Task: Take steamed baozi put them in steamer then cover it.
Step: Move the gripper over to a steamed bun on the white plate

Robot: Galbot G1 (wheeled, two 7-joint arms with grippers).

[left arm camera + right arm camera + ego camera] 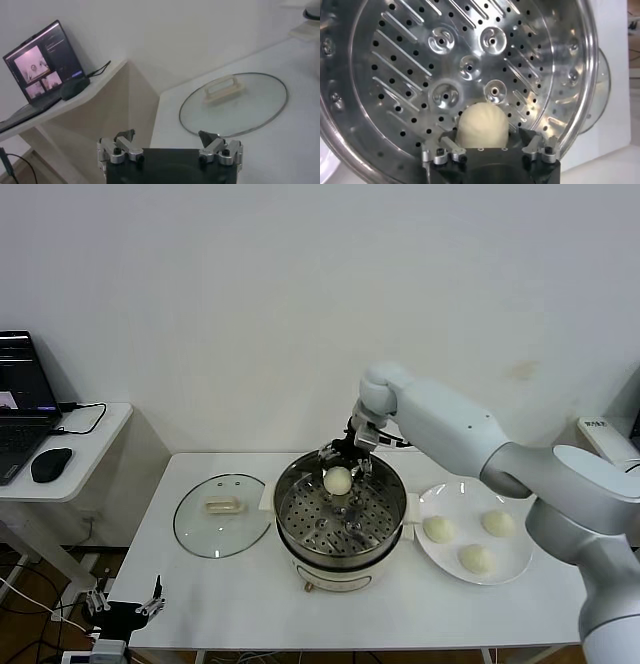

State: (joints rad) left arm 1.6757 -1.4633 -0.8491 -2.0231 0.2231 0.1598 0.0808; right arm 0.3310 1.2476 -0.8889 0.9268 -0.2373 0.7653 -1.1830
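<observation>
My right gripper [346,464] hangs inside the far side of the steel steamer [341,519], over its perforated tray [470,65]. One cream baozi [338,480] sits between its spread fingers at tray level; in the right wrist view the baozi [483,125] shows a thin gap to one finger. Three more baozi [476,558] lie on the white plate [515,569] to the right. The glass cover [222,514] lies flat on the table left of the steamer and also shows in the left wrist view [233,102]. My left gripper [167,135] is open and empty, parked low off the table's front left corner [125,609].
A side desk at the left holds a laptop [20,409], a mouse [51,464] and a cable. The steamer's cream base [340,569] stands mid-table, close to the plate. A white wall is behind the table.
</observation>
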